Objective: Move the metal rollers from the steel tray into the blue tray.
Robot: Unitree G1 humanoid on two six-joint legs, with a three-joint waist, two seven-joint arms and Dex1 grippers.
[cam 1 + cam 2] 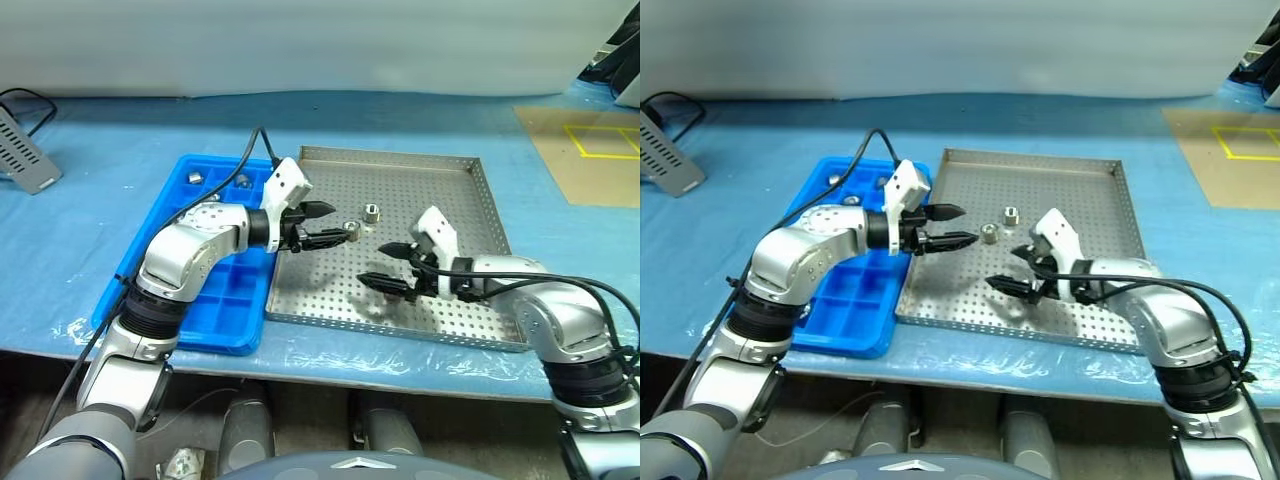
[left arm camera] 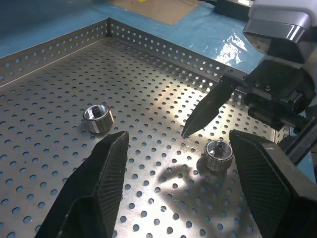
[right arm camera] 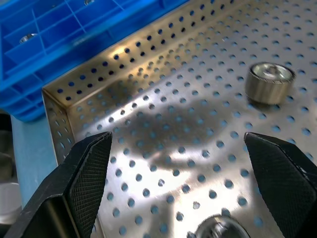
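Note:
The steel tray [image 1: 450, 190] lies on the blue table cover, with the blue tray [image 1: 225, 290] against its left side. Two metal rollers [image 1: 351, 229] [image 1: 371, 212] stand on the perforated floor near the tray's middle. A third roller [image 3: 218, 228] sits on the floor just below and between my right fingers. My left gripper [image 1: 330, 224] reaches in from the left, open and empty, its lower fingertip beside the nearer roller [image 2: 219, 153]. My right gripper [image 1: 388, 266] hovers over the tray's front middle, pointing left, jaws wide open and empty. Three rollers [image 1: 194, 177] [image 1: 241, 181] rest in back compartments of the blue tray.
A grey device [image 1: 25, 150] with a black cable lies at the back left. A brown board with yellow tape [image 1: 590, 150] lies at the back right. The table's front edge runs just below both trays.

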